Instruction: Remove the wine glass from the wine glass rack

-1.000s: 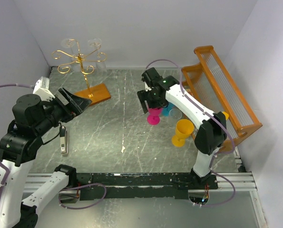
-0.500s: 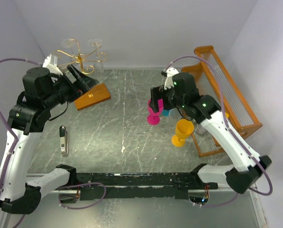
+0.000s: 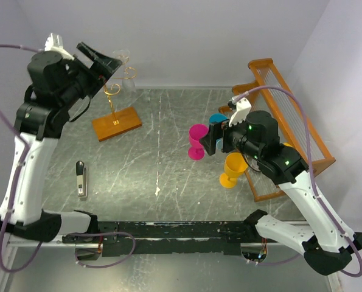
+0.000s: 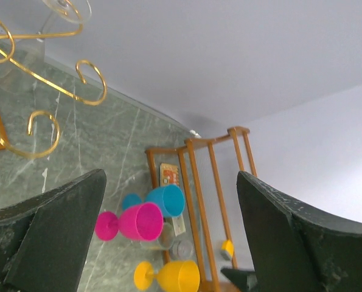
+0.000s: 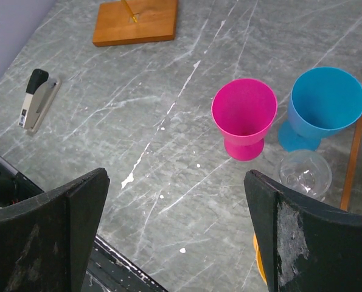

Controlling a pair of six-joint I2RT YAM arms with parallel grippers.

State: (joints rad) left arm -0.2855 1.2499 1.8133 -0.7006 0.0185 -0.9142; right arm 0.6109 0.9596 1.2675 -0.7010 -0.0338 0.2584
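Both arms have moved: the left gripper (image 4: 170, 182) has risen to the scrolled top of the wine glass rack (image 3: 116, 123), and the right gripper (image 5: 176, 176) has drawn back above the cups. Both claws gape wide, holding nothing. Pale walls (image 3: 199, 36) enclose a grey veined table (image 3: 168, 121). An orange slatted rack (image 3: 290, 115) stands at the right. The wine glass (image 3: 129, 82) hangs on the gold scrolls. Beside the slatted rack stand a pink cup (image 3: 198, 141), blue cup (image 3: 217, 120) and yellow cup (image 3: 234, 168). A stapler (image 3: 80, 177) lies at the left.

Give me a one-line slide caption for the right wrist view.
Open right gripper overlooking pink goblet, blue goblet, clear glass and stapler on the grey table.
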